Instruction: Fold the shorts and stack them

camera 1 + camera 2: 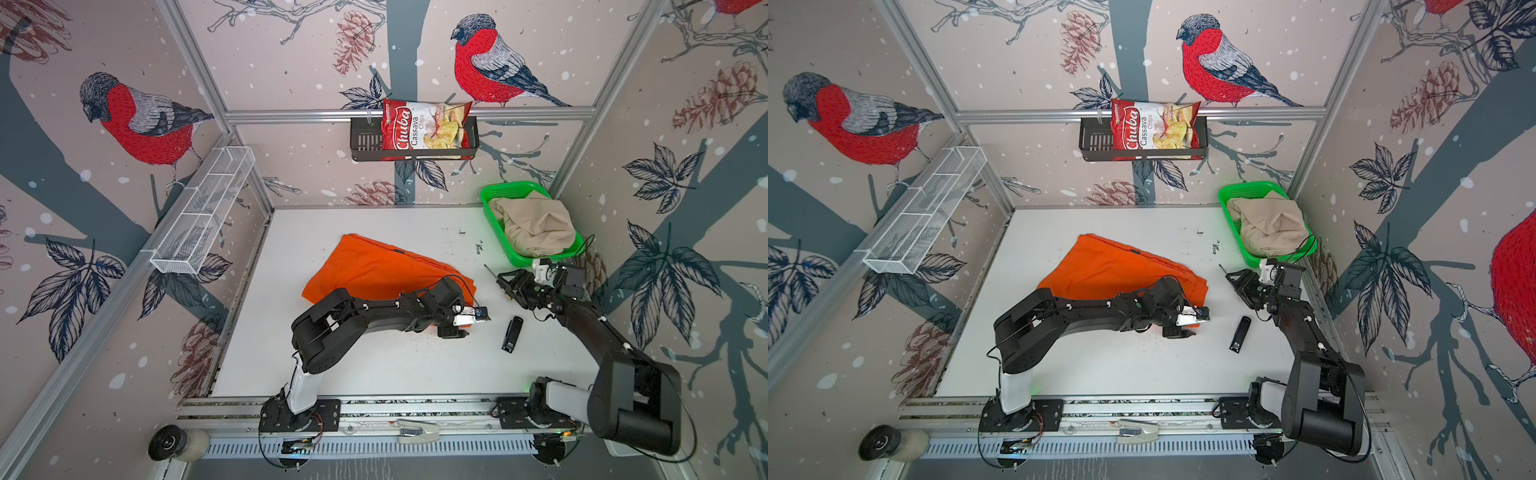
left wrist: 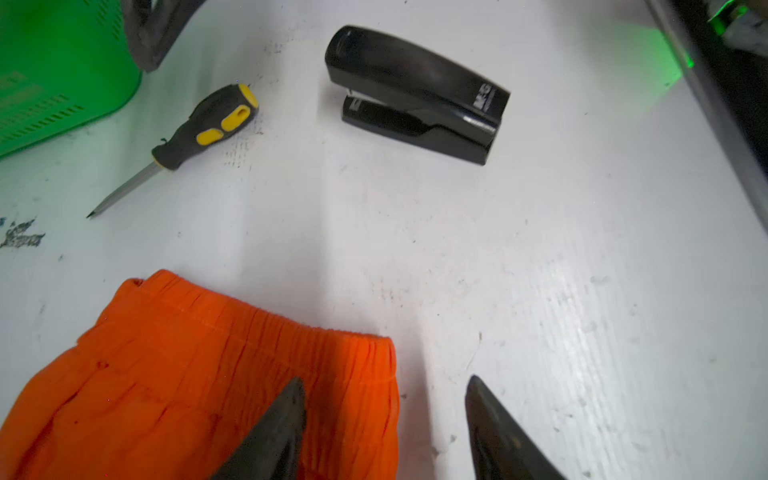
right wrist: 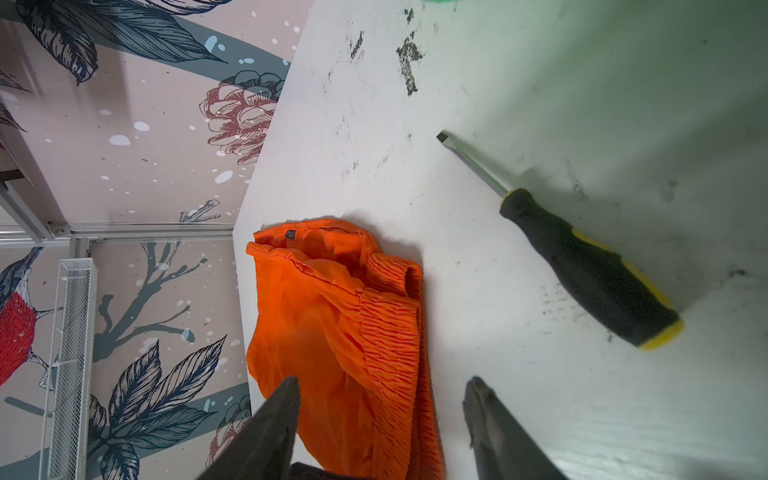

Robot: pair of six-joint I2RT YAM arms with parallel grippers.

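Note:
The orange shorts (image 1: pixel 374 270) (image 1: pixel 1108 270) lie loosely doubled over on the middle of the white table (image 1: pixel 374 365). Their gathered waistband (image 2: pixel 257 332) (image 3: pixel 390 324) faces the right arm. My left gripper (image 1: pixel 453 331) (image 2: pixel 385 379) hovers open at the waistband's near corner, one finger over the cloth, the other over bare table, gripping nothing. My right gripper (image 1: pixel 509 282) (image 3: pixel 382 380) stands open and empty just right of the orange shorts. The beige shorts (image 1: pixel 536 226) (image 1: pixel 1271 226) sit crumpled in the green basket (image 1: pixel 490 208) at the back right.
A black-and-yellow screwdriver (image 2: pixel 208 124) (image 3: pixel 582 266) lies below the right gripper, and a black stapler (image 1: pixel 512 334) (image 2: pixel 415 95) lies between the arms. A grey stapler (image 1: pixel 417 430) rests on the front rail. A chips bag (image 1: pixel 424 126) sits in a wall basket; a wire rack (image 1: pixel 203 212) hangs left.

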